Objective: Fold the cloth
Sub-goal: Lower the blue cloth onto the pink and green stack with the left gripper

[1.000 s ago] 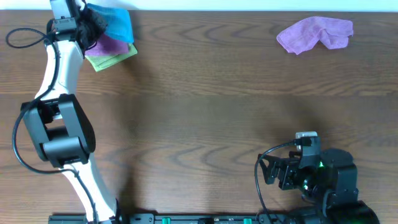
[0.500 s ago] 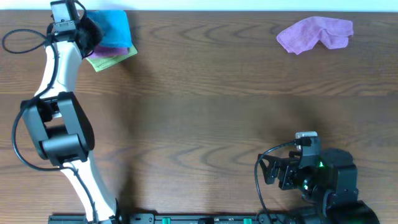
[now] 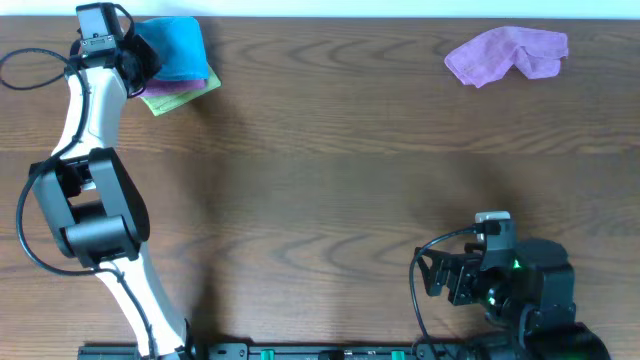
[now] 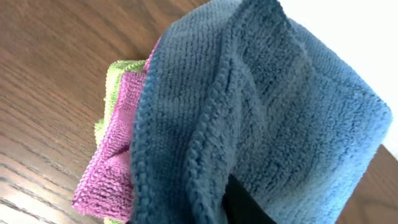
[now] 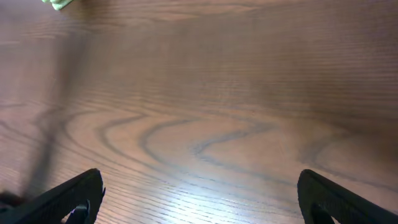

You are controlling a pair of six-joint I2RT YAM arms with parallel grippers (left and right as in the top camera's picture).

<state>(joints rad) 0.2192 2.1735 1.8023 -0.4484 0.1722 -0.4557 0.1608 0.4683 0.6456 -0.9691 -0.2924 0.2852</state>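
Left wrist view: nubby blue cloth (image 4: 267,106) with a stitched hem tops a pink cloth (image 4: 115,165) and a green cloth (image 4: 114,87) at the bench's (image 4: 50,74) far-left corner. The blue cloth partly hides my left hand (image 3: 140,62), so I cannot tell whether its grip on the cloth is starting to open. My right hand (image 5: 199,202) is spread.

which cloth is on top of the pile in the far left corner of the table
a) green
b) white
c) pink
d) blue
d, in the left wrist view the blue cloth lies over the pink cloth, and the green cloth shows only as an edge beneath both.
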